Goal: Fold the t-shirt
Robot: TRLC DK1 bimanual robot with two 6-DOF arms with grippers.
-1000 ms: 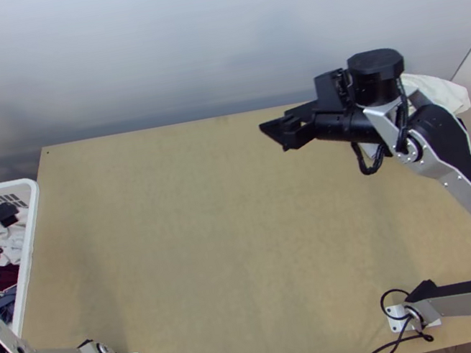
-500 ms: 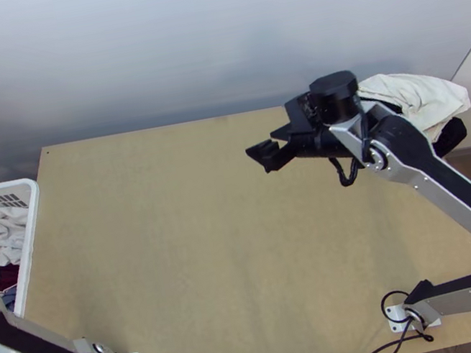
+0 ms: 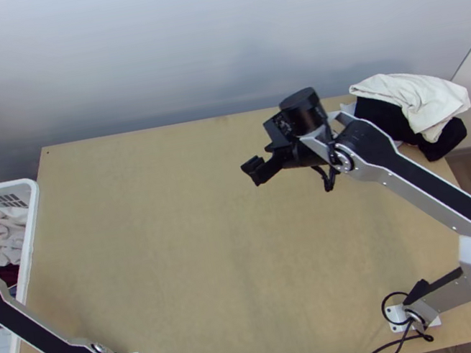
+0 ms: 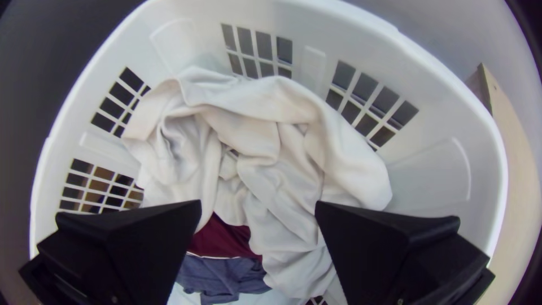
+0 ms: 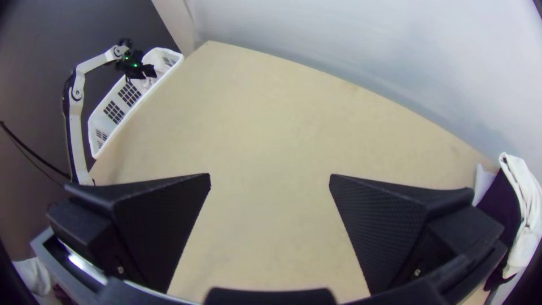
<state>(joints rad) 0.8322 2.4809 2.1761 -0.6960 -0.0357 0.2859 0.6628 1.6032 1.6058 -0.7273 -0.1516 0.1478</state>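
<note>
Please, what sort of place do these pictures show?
It is probably a robot workspace for practising laundry: a left arm and a right arm are mounted on a wooden table, and a white basket beside it holds crumpled clothes.

Wooden table (image 3: 212, 253) — piled cloths (image 3: 412, 101), far right corner

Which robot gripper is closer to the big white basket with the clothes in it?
The left one. The left gripper is open right above the basket, while the right gripper is away from it, over the table.
</note>
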